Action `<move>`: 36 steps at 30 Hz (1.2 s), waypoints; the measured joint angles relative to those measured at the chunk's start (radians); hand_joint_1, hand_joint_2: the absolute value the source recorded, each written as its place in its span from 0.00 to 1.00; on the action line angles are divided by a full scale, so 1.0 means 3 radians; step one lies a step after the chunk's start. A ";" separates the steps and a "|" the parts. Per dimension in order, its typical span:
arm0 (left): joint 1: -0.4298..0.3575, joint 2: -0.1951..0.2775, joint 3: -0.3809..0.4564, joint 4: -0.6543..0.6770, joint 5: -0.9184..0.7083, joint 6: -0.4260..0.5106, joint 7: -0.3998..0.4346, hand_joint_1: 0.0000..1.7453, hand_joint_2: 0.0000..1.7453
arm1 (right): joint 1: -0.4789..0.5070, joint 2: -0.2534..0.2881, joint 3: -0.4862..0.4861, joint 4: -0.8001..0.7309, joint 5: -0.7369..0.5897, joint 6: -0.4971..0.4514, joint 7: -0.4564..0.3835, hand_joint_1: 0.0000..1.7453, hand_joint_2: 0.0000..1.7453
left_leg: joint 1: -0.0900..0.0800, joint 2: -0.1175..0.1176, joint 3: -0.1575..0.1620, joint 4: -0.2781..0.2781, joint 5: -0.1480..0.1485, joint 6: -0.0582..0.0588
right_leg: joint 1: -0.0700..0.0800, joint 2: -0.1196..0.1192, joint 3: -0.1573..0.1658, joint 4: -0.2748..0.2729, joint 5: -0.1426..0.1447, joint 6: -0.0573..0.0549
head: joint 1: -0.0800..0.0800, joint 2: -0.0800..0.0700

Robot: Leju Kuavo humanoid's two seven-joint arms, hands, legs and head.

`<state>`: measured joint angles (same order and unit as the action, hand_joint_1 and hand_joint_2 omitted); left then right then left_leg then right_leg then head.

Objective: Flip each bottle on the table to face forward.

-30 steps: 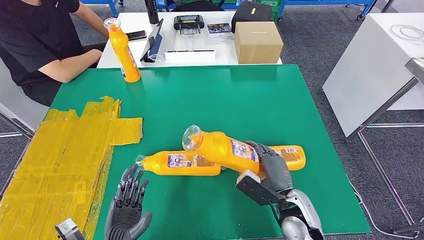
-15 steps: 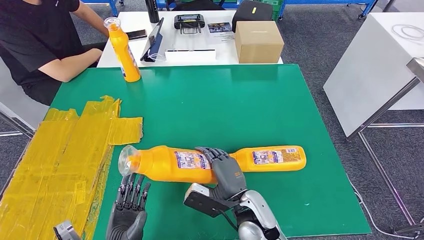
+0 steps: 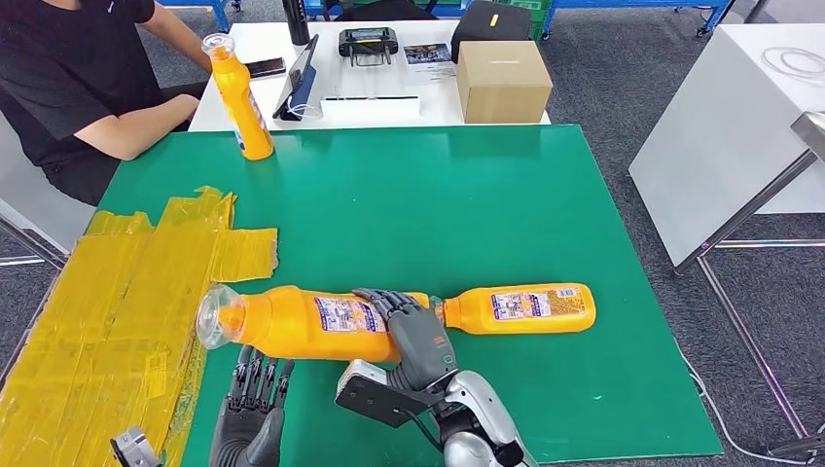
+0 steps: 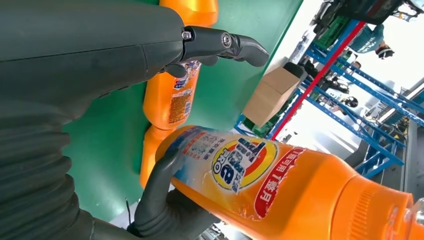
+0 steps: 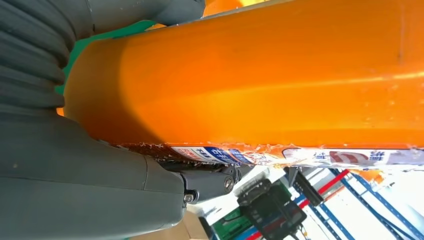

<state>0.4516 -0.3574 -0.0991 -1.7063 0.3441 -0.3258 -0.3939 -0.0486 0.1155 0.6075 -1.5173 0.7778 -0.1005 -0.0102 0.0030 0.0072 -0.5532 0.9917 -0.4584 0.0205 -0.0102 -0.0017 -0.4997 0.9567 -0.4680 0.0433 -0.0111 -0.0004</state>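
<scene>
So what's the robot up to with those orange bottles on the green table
The robot's right hand grips a large orange plastic bottle near its base, holding it sideways above the green table, cap end toward the yellow taped patch. Its left hand waits below with fingers spread, holding nothing. A second orange bottle lies flat beside it, and a third stands upright at the far corner near a seated person.

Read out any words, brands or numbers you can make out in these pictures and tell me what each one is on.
"PRO", under a blurred brand mark: front label of the held bottle, gripped by the right hand.
Chinese characters on its red band: too blurred to read.
Back labels on the lying bottle and standing bottle: too small.
Left hand: no text.
</scene>
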 joint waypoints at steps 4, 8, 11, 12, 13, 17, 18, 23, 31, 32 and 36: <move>-0.0014 0.0000 -0.0021 0.0015 0.0003 -0.0002 0.0011 0.00 1.00 | -0.0062 0.0021 0.0002 0.0127 -0.0134 0.0031 -0.0003 1.00 1.00 | 0.0000 0.0000 0.0000 0.0000 0.0000 0.0000 | 0.0000 0.0000 0.0000 0.0000 0.0000 0.0000 | 0.0000 0.0000; -0.0027 0.0000 -0.0041 0.0026 -0.0010 -0.0003 0.0012 0.00 1.00 | -0.0116 0.0044 -0.0001 0.0257 -0.0199 0.0043 -0.0005 1.00 1.00 | 0.0000 0.0000 0.0000 0.0000 0.0000 0.0000 | 0.0000 0.0000 0.0000 0.0000 0.0000 0.0000 | 0.0000 0.0000; -0.0042 0.0000 -0.0048 0.0039 -0.0034 -0.0003 0.0004 0.00 1.00 | -0.0157 0.0061 0.0000 0.0351 -0.0213 0.0059 -0.0005 1.00 1.00 | 0.0000 0.0000 0.0000 0.0000 0.0000 0.0000 | 0.0000 0.0000 0.0000 0.0000 0.0000 0.0000 | 0.0000 0.0000; -0.0048 0.0000 -0.0049 0.0043 -0.0042 -0.0003 -0.0001 0.00 1.00 | -0.0172 0.0069 0.0002 0.0392 -0.0219 0.0070 -0.0005 1.00 1.00 | 0.0000 0.0000 0.0000 0.0000 0.0000 0.0000 | 0.0000 0.0000 0.0000 0.0000 0.0000 0.0000 | 0.0000 0.0000; -0.0055 0.0000 -0.0050 0.0046 -0.0048 -0.0003 -0.0006 0.00 1.00 | -0.0187 0.0079 0.0005 0.0439 -0.0226 0.0080 -0.0004 1.00 1.00 | 0.0000 0.0000 0.0000 0.0000 0.0000 0.0000 | 0.0000 0.0000 0.0000 0.0000 0.0000 0.0000 | 0.0000 0.0000; -0.0072 0.0000 -0.0052 0.0053 -0.0067 0.0007 -0.0044 0.00 1.00 | -0.0242 0.0148 0.0058 0.0659 -0.0216 0.0123 -0.0005 1.00 1.00 | 0.0000 0.0000 0.0000 0.0000 0.0000 0.0000 | 0.0000 0.0000 0.0000 0.0000 0.0000 0.0000 | 0.0000 0.0000; -0.0074 0.0000 -0.0052 0.0053 -0.0075 0.0015 -0.0055 0.00 1.00 | -0.0251 0.0168 0.0086 0.0706 -0.0202 0.0131 -0.0006 1.00 1.00 | 0.0001 0.0000 0.0000 0.0000 0.0000 0.0000 | 0.0001 0.0000 -0.0001 0.0000 0.0000 0.0000 | 0.0000 0.0000; -0.0083 0.0001 -0.0046 0.0067 -0.0090 0.0051 -0.0087 0.00 1.00 | -0.0294 0.0236 0.0202 0.0859 -0.0157 0.0148 -0.0007 1.00 1.00 | 0.0001 0.0001 -0.0001 0.0000 0.0000 0.0000 | 0.0001 0.0000 -0.0002 0.0000 0.0000 0.0000 | 0.0000 0.0000; -0.0118 0.0001 0.0038 0.0123 -0.0051 0.0115 -0.0195 0.00 1.00 | -0.0426 0.0276 0.0495 0.0984 -0.0077 0.0222 -0.0070 1.00 1.00 | 0.0000 0.0001 -0.0001 0.0000 0.0000 0.0000 | 0.0000 0.0000 -0.0002 0.0000 0.0000 0.0000 | 0.0001 0.0000; -0.0121 0.0001 0.0049 0.0129 -0.0044 0.0124 -0.0207 0.00 1.00 | -0.0438 0.0276 0.0534 0.0989 -0.0070 0.0231 -0.0085 1.00 1.00 | 0.0000 0.0001 -0.0001 0.0000 0.0001 0.0000 | 0.0000 0.0000 -0.0002 0.0000 0.0000 0.0000 | 0.0001 0.0000; -0.0134 0.0001 0.0100 0.0154 -0.0027 0.0161 -0.0269 0.00 1.00 | -0.0472 0.0276 0.0722 0.0991 -0.0044 0.0279 -0.0170 1.00 1.00 | 0.0001 0.0001 -0.0001 0.0000 0.0000 0.0000 | 0.0000 0.0000 -0.0002 0.0000 0.0000 0.0000 | 0.0001 0.0000</move>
<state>0.4114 -0.3572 -0.0690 -1.6600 0.3361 -0.2776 -0.4747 -0.1902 0.1984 0.8240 -1.2199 0.7647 -0.0168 -0.0613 0.0032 0.0075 -0.5536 0.9917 -0.4583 0.0204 -0.0101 -0.0016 -0.5004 0.9568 -0.4680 0.0432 -0.0109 -0.0004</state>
